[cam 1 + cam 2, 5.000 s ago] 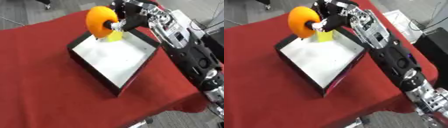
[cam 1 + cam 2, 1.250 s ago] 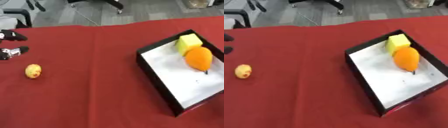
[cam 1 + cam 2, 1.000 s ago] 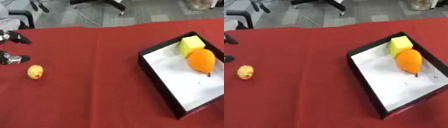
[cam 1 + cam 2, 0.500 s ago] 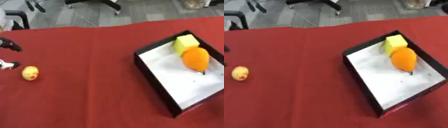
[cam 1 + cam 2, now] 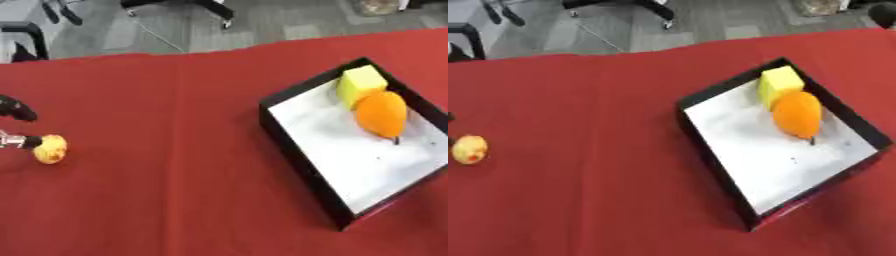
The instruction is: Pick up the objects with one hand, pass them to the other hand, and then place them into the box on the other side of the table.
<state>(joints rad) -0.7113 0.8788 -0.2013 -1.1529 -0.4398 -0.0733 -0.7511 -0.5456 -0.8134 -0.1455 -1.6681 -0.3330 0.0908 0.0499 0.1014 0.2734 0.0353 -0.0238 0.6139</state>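
Left hand [image 5: 16, 125] sat at the table's left edge, fingers spread just left of the yellow fruit [image 5: 50, 148], not yet closed. Pickup step was on; next it needed to close, then pass toward the box [image 5: 289, 135]

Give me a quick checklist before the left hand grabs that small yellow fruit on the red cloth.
1. Small yellow fruit free on the red cloth: ok.
2. Left hand at the fruit, fingertips just left of it at the view's edge: ok.
3. Fingers closed round it: not ok.
4. Right hand ready to receive: cannot tell, not in view.
5. Box has bare floor beside the orange fruit and yellow block: ok.
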